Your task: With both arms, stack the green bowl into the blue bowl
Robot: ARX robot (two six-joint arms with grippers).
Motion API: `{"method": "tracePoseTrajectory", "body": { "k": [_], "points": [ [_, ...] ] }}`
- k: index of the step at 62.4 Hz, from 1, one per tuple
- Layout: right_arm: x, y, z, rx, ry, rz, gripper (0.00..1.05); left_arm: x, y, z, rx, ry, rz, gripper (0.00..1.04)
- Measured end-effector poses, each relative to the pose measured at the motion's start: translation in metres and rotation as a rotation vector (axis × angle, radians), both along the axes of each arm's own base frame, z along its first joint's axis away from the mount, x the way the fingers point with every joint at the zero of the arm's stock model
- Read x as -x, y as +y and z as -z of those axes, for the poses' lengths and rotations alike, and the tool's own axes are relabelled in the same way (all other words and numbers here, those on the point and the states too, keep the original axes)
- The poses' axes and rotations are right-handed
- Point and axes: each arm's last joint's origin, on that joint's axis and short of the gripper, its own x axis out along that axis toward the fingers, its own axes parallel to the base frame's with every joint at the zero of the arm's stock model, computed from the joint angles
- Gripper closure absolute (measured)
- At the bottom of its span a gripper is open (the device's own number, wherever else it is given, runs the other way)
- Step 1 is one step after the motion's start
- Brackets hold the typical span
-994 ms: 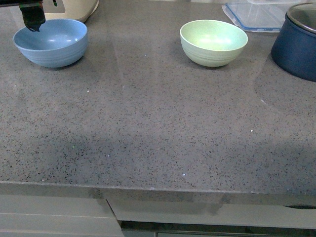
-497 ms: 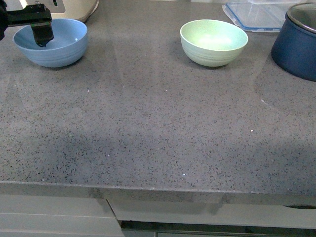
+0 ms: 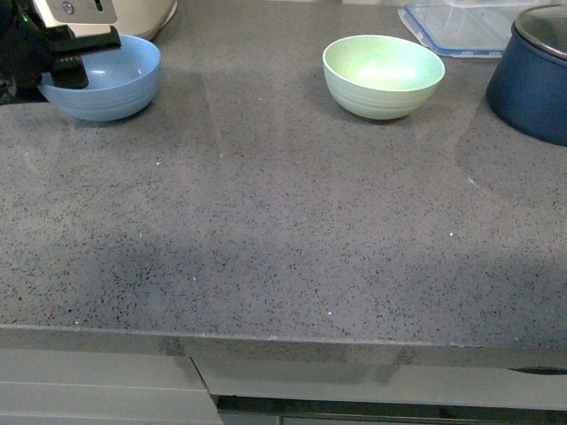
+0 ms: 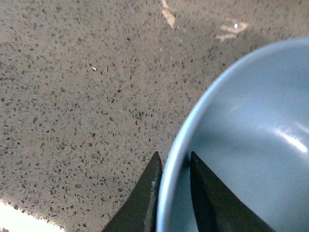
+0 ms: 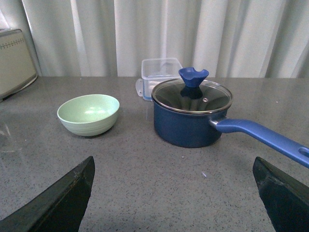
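Observation:
The blue bowl sits at the far left of the grey counter, slightly tipped. My left gripper is shut on its near-left rim. In the left wrist view one black finger is outside the blue bowl and one inside, the left gripper pinching the wall. The pale green bowl stands upright at the back centre-right, untouched. From the right wrist the green bowl lies ahead, and the right gripper hangs open above bare counter, out of the front view.
A dark navy pot with a glass lid and long blue handle stands at the back right. A clear plastic container lies behind it. A cream appliance sits behind the blue bowl. The counter's front edge runs across.
My left gripper has swung from inside the blue bowl to its left rim and shut on it. The bowl has shifted slightly right and tipped. The green bowl has not moved.

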Motion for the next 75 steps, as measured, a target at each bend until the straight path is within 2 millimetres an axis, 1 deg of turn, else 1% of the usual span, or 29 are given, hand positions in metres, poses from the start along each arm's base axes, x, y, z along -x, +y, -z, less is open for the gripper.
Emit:
{"method": "tracePoseTrajectory", "body": {
  "k": [2,7,16,24,37,41,45,51,57,75],
  "points": [
    [0.0,0.0,0.0,0.0,0.0,0.0,0.1,0.0,0.0,-0.004,0.004,-0.014,-0.007,0.92],
    [0.0,0.0,0.0,0.0,0.0,0.0,0.1,0.0,0.0,-0.012,-0.001,-0.034,-0.013,0.97],
    [0.0,0.0,0.0,0.0,0.0,0.0,0.1,0.001,-0.001,-0.015,-0.001,-0.036,-0.01,0.97],
    [0.0,0.0,0.0,0.0,0.0,0.0,0.1,0.002,-0.005,-0.02,-0.002,-0.034,0.004,0.97],
    [0.0,0.0,0.0,0.0,0.0,0.0,0.1,0.002,-0.021,-0.051,0.002,-0.1,0.042,0.97],
    [0.0,0.0,0.0,0.0,0.0,0.0,0.1,0.001,-0.028,-0.064,0.007,-0.131,0.058,0.97],
    [0.0,0.0,0.0,0.0,0.0,0.0,0.1,0.0,-0.034,-0.069,0.008,-0.142,0.068,0.97],
    [0.0,0.0,0.0,0.0,0.0,0.0,0.1,0.0,-0.043,-0.073,0.013,-0.143,0.084,0.97],
    [0.0,0.0,0.0,0.0,0.0,0.0,0.1,-0.001,-0.053,-0.071,0.021,-0.14,0.1,0.97],
    [0.0,0.0,0.0,0.0,0.0,0.0,0.1,-0.019,-0.092,-0.06,0.04,-0.126,0.157,0.97]
  ]
}}
